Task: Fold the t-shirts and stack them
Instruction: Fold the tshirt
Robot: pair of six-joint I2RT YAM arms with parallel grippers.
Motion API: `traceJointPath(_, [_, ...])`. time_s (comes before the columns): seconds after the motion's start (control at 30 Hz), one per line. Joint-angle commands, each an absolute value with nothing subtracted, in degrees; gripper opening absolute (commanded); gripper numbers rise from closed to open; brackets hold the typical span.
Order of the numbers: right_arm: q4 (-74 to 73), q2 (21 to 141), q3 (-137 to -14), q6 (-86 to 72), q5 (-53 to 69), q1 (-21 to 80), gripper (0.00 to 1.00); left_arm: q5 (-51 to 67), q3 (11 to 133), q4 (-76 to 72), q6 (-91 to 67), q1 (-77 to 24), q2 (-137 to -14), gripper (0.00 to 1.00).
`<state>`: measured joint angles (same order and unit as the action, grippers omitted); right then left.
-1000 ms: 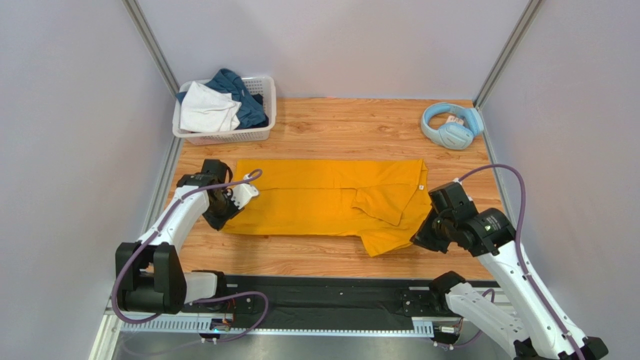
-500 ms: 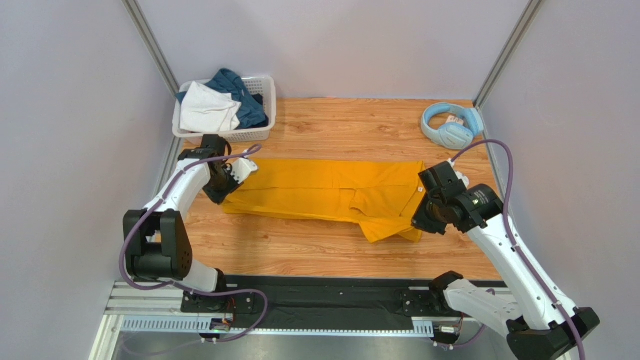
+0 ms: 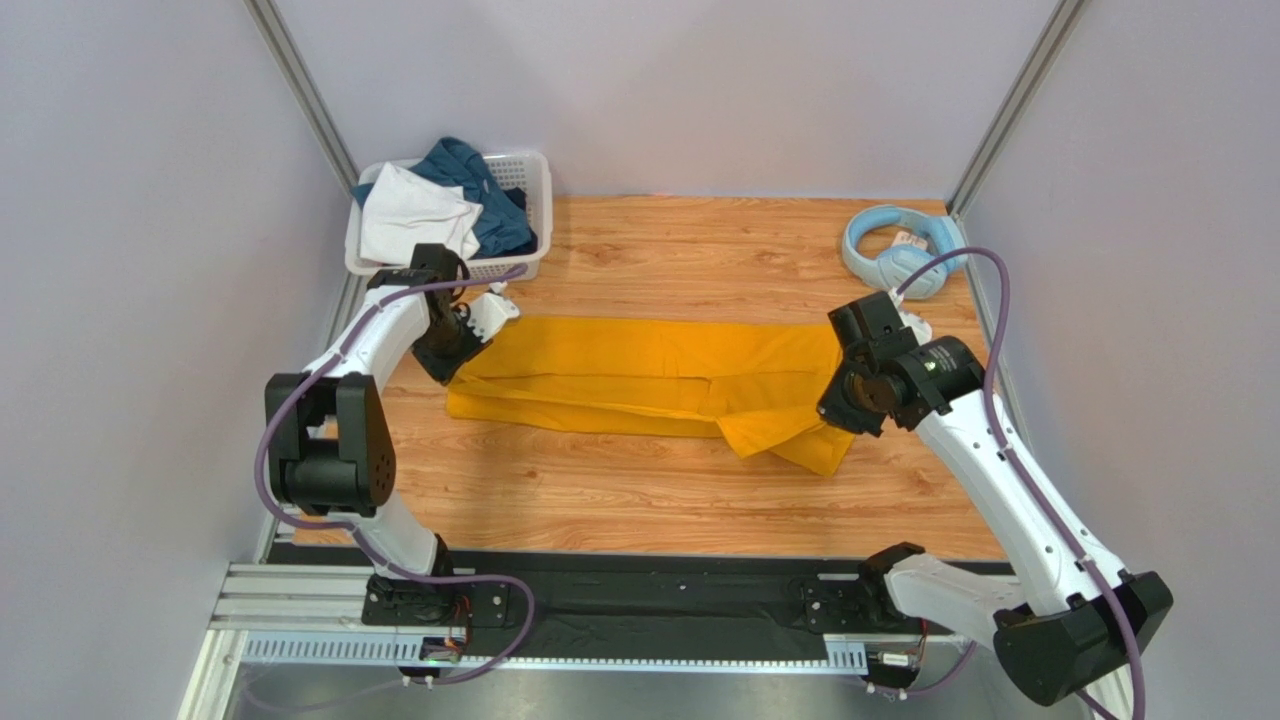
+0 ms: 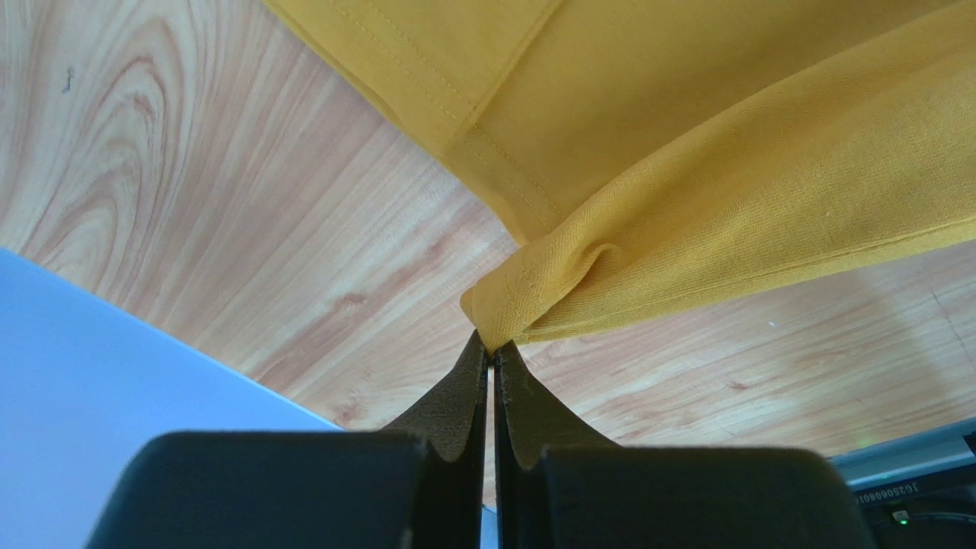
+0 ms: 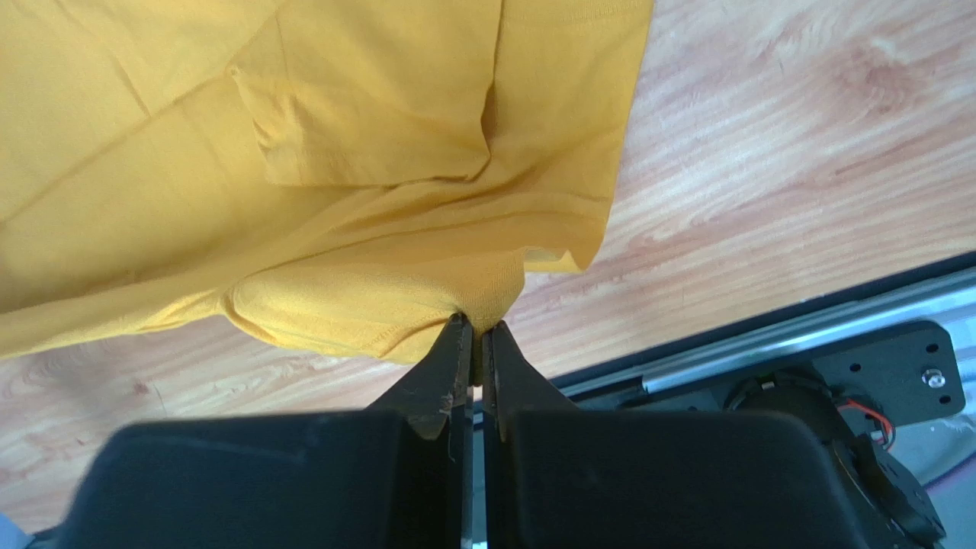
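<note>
Pinching yellow t-shirt: left tool, right tool; basket holds white garment, maybe teal garment.

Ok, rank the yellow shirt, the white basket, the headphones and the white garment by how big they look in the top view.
1. yellow shirt, by far the largest.
2. white basket.
3. white garment and headphones look about alike. The garment lies bunched in the basket, so I won't rank these two.
</note>
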<state>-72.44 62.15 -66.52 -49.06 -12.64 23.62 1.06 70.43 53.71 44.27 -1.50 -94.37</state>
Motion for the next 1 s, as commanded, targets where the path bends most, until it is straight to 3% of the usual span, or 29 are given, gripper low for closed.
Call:
traceJointPath(0.0, [-67.2,64.4,-69.2,-46.2,-15.4,21.2,0.00,0.6,74.3,53.2,44.8,-1.0,-97.5,0.02])
traceJointPath(0.7, [-57.5,80.1,-71.9,-41.6,-13.8,12.1,0.00,1.4,87.2,53.1,41.1,-1.1,-111.4,0.00])
traceJointPath(0.8, [-56.3,83.2,-72.2,-41.4,-13.6,11.8,0.00,0.4,87.2,52.8,40.6,-1.1,-112.4,0.14])
traceJointPath(0.83, [-56.3,84.0,-72.8,-41.3,-13.5,11.5,0.00,0.2,86.7,52.2,40.6,-1.1,-112.6,0.35])
traceJointPath(0.87, [-56.0,85.2,-73.1,-41.3,-13.4,11.3,0.00,0.2,86.5,51.9,40.7,-1.1,-112.4,0.47])
traceJointPath(0.97, [-55.2,88.4,-74.2,-41.1,-13.2,11.0,0.00,-2.4,85.7,50.5,40.9,-1.0,-111.0,0.52])
